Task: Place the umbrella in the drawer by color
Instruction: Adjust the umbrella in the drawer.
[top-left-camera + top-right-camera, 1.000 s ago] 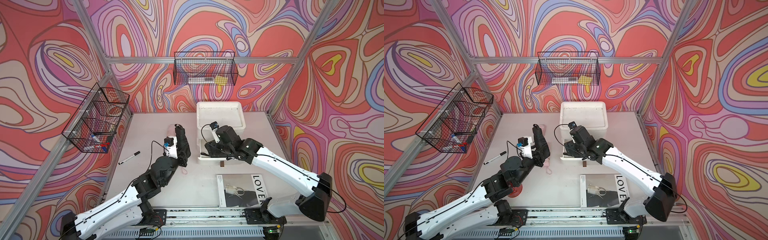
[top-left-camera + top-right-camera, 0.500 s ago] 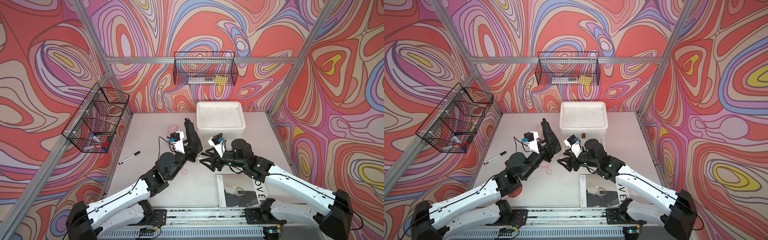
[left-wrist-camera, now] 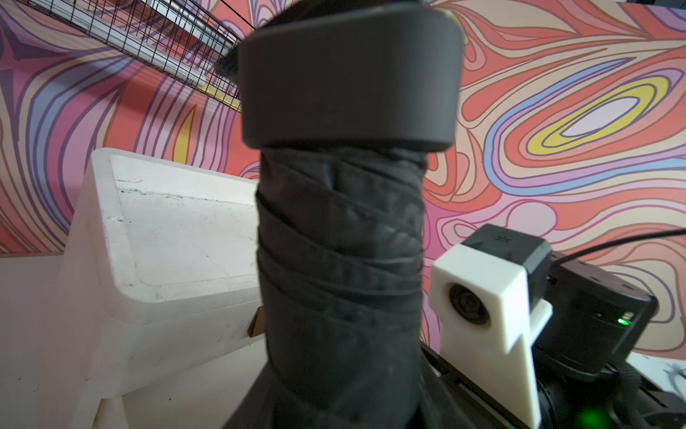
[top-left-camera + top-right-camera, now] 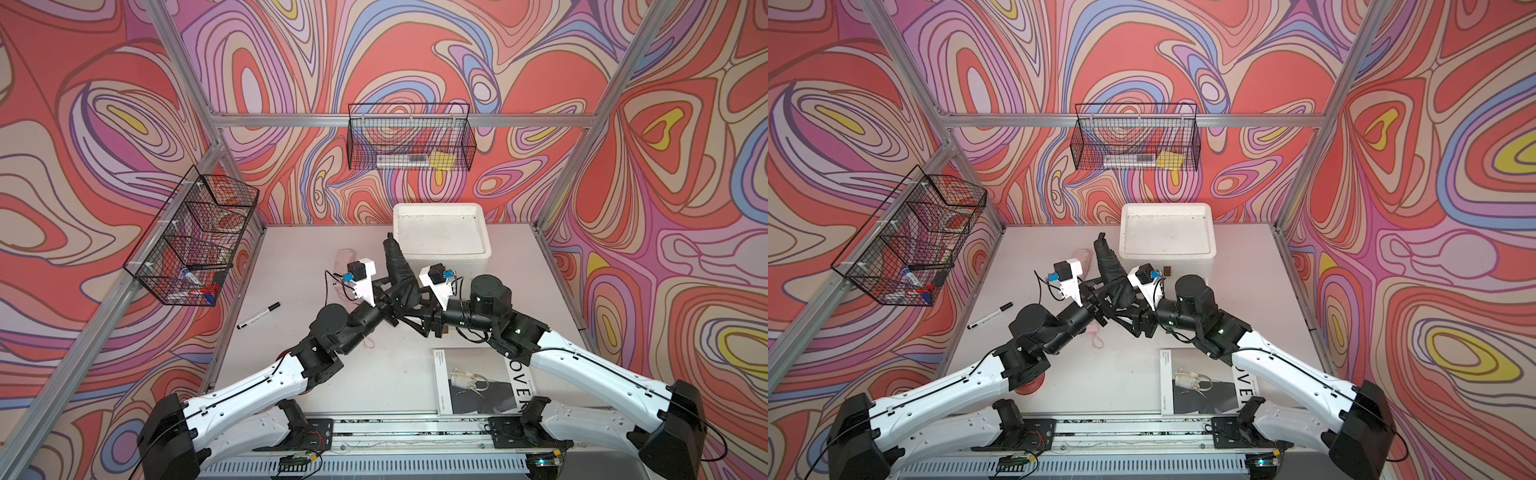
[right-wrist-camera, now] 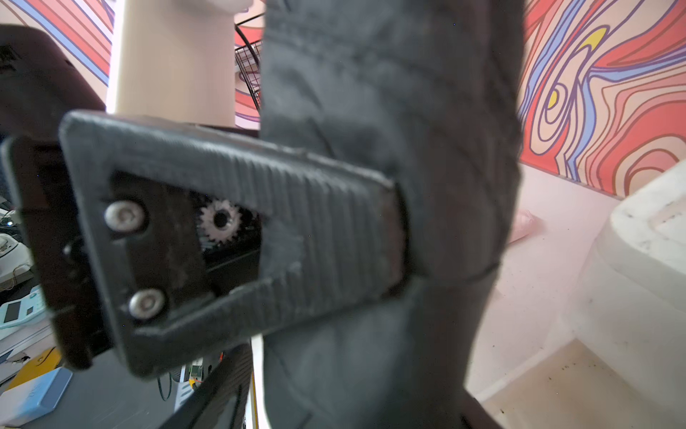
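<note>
Table centre is blocked: both arms are met at the black umbrella, just in front of the white drawer unit. Open surface is found on the left, broken by a marker, a pink umbrella and a red object; the near right is covered by a magazine.

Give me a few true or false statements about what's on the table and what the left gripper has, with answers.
1. The left gripper holds a black umbrella. True.
2. The marker lies inside the white box. False: it lies on the table, out on the left arm's side.
3. A pink umbrella lies on the table. True.
4. The magazine leans against the back wall. False: it lies flat at the table's front edge, by the right arm.
</note>
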Controlling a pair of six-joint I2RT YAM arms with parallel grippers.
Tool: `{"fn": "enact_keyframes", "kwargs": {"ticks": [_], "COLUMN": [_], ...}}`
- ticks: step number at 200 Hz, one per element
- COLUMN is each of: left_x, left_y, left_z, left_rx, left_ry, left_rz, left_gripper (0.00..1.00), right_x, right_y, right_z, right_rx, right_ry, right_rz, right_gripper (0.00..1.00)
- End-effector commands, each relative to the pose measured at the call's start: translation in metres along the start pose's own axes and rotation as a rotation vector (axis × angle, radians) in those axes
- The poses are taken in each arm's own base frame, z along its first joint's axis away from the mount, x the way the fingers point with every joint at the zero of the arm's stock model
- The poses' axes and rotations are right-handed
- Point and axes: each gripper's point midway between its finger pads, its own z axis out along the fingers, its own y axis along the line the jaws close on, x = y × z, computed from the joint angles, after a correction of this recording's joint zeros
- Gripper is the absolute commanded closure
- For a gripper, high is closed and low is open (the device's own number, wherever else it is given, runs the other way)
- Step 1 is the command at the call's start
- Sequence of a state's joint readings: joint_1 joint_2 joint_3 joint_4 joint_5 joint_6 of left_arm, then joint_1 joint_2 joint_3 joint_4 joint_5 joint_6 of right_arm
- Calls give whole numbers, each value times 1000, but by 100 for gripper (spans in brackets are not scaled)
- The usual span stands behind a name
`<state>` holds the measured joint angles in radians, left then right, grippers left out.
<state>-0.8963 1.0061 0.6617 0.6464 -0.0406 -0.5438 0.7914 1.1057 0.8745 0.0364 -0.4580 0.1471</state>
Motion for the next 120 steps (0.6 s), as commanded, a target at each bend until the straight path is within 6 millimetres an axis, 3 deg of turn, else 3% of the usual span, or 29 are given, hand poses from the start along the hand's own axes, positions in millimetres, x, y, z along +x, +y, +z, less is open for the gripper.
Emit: {"fn": "enact_keyframes", "kwargs": {"ticks": [1,40,101,120], "left_x": [-17,-11,-7,-5], "left_y": [-22,-24,-36,-36], "left_z": [0,1,8,10], "left_rx": [106,136,207,208], "left_ry": [-63,-58,-45,-37], "left_rz": [-29,-49,-78,-85], "left_gripper": [92,92,92,92], "right_x": [-20,-31,-28,-30], "right_y": [6,-1,-19,-18], "right_z": [-14,-30,-32,-32], "right_rx": [18,113,218,209], "right_ry": [-63,-81,-57,-58], "right_rz": [-38,-62,-42,-40], "right_gripper": [33,35,31,39]}}
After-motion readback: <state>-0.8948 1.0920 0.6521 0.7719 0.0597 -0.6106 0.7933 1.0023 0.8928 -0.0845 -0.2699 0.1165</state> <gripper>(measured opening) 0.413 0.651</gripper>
